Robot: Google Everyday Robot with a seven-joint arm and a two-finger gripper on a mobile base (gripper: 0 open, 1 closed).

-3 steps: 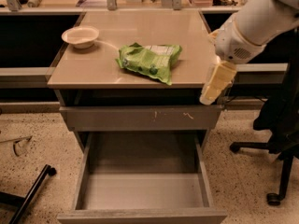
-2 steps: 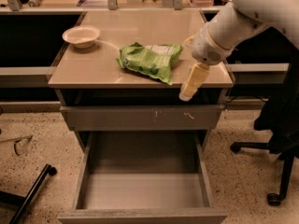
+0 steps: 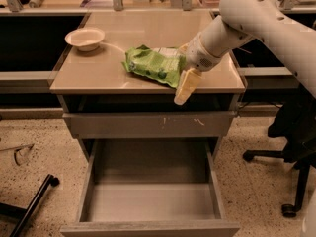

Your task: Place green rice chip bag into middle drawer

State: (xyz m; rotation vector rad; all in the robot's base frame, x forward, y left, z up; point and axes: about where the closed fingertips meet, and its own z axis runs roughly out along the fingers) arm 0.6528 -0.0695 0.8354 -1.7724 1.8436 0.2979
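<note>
The green rice chip bag [image 3: 154,64] lies crumpled on the tan cabinet top [image 3: 98,73], right of centre. My gripper [image 3: 184,81] hangs from the white arm [image 3: 256,14] that comes in from the upper right. It is at the bag's right end, over the top's front edge, and it looks close to or touching the bag. The middle drawer [image 3: 153,201] is pulled out below, open, with a bare grey floor.
A white bowl [image 3: 85,37] sits at the top's back left. A shut grey drawer front with pale scratches [image 3: 148,125] is above the open drawer. A black office chair [image 3: 296,132] stands at the right. A black bar [image 3: 29,206] lies on the floor at the left.
My arm has swung left, bringing the gripper from the cabinet's right edge to the bag's right end. The bag, bowl and drawer have not moved.
</note>
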